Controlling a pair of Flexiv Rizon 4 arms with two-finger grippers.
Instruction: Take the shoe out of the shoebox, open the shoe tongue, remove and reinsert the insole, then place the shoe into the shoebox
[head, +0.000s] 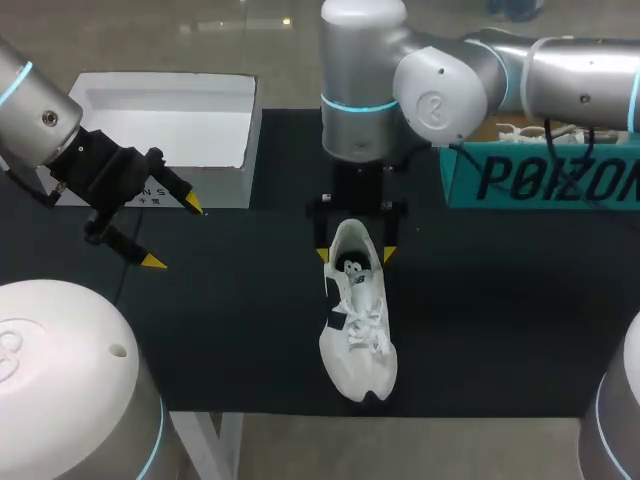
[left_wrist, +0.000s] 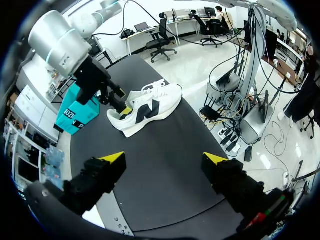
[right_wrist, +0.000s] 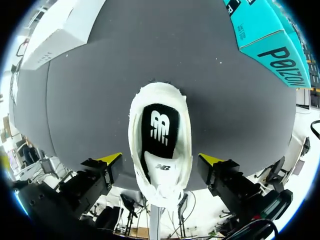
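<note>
Worktop: black matte worktop (head: 250, 330) carrying a shoe and two boxes
Shoe: white lace-up sneaker with a black side logo (head: 358, 320), standing on its sole near the middle of the worktop, outside both boxes, heel toward the rear and toe toward the near edge; the left wrist view shows it side-on (left_wrist: 147, 107)
Insole: black insole with a white mark (right_wrist: 160, 131), lying inside the shoe and seen through the collar
White box: open white cardboard shoebox (head: 150, 120) at the rear left, well apart from the shoe
Teal box: teal cardboard box with dark lettering (head: 540, 175) at the rear right, also seen from both wrists (left_wrist: 77, 112) (right_wrist: 265, 35)
Right hand: right hand (head: 355, 255) above the heel, fingers spread to either side of the collar, with a gap on each side in its own view (right_wrist: 160, 160)
Left hand: left hand (head: 173, 233) over bare worktop in front of the white box, fingers spread wide and holding nothing (left_wrist: 164, 159)
</note>
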